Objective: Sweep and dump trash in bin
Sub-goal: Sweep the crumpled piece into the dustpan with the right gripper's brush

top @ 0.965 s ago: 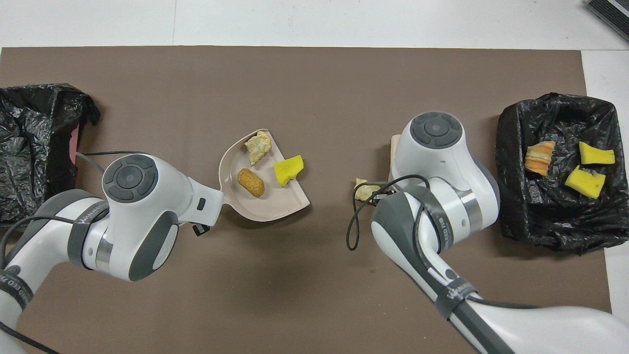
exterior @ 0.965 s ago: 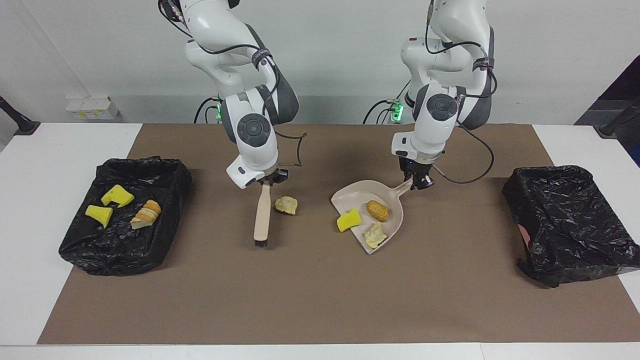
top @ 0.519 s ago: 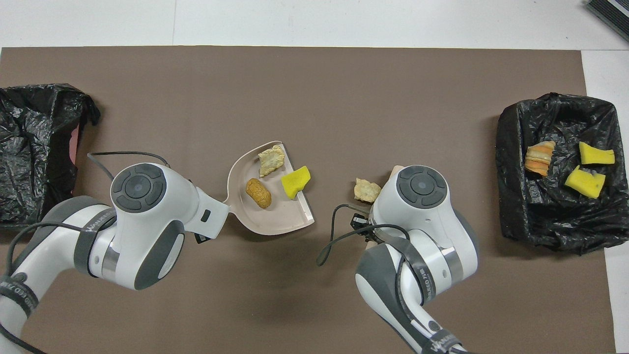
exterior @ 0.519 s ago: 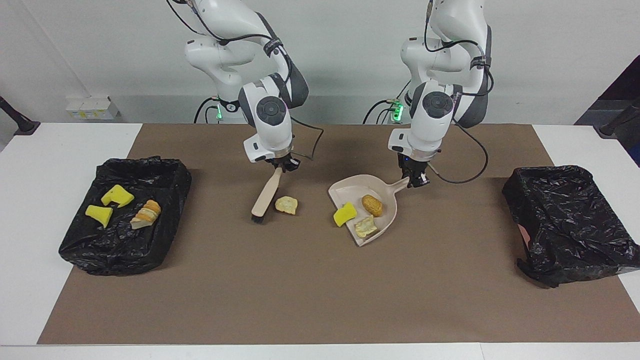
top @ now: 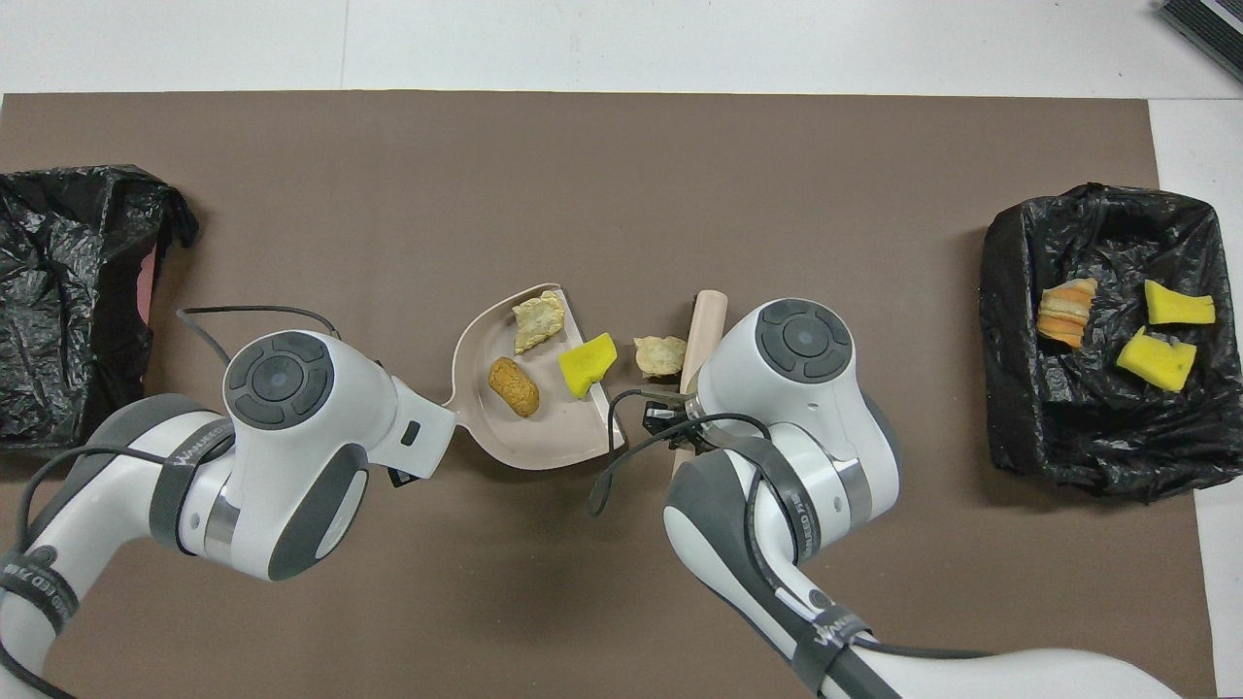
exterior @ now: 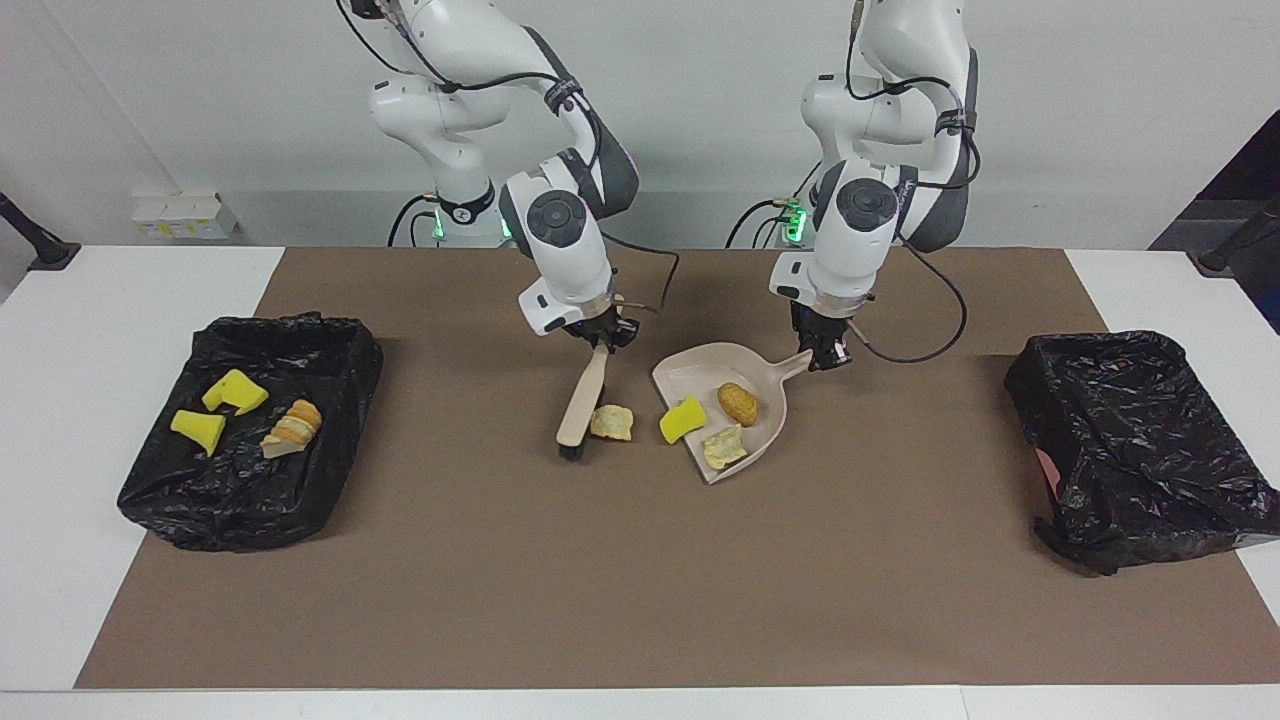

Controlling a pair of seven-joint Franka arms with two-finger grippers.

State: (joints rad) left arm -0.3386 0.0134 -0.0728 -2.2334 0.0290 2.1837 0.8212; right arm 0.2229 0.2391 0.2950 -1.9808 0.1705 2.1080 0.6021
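I clamp the brush (exterior: 583, 402) by the top of its handle in my right gripper (exterior: 598, 336), jaws closed on it; the handle slants down from the jaws to the bristle end resting on the brown mat (exterior: 640, 600). My left gripper (exterior: 826, 355) is closed on the stub handle of the dustpan (exterior: 770, 415), which lies flat on the mat below it with its open lip turned toward the brush.

Just below my right jaws, touching or nearly touching the brush handle, lies the loose bread scrap (exterior: 611, 423), in the short gap between brush and pan lip. Next out from it is the yellow sponge piece (exterior: 682, 419), sitting right on the lip, partly over the edge. Deeper in the pan, closer to my left jaws, are the brown bread roll (exterior: 738, 403) and a pale crust piece (exterior: 723, 447).

To do this sweep well, I judge I should keep the bristles down on the mat and push straight at the lip, so the scrap rides in and nudges the sponge inward instead of knocking it out. My left jaws must hold the pan pressed flat and steady against that push.

Well apart, toward the right arm's end, the black-lined bin (exterior: 250, 430) holds two sponge pieces and a bread slice; the other black-lined bin (exterior: 1140, 440) sits at the left arm's end.
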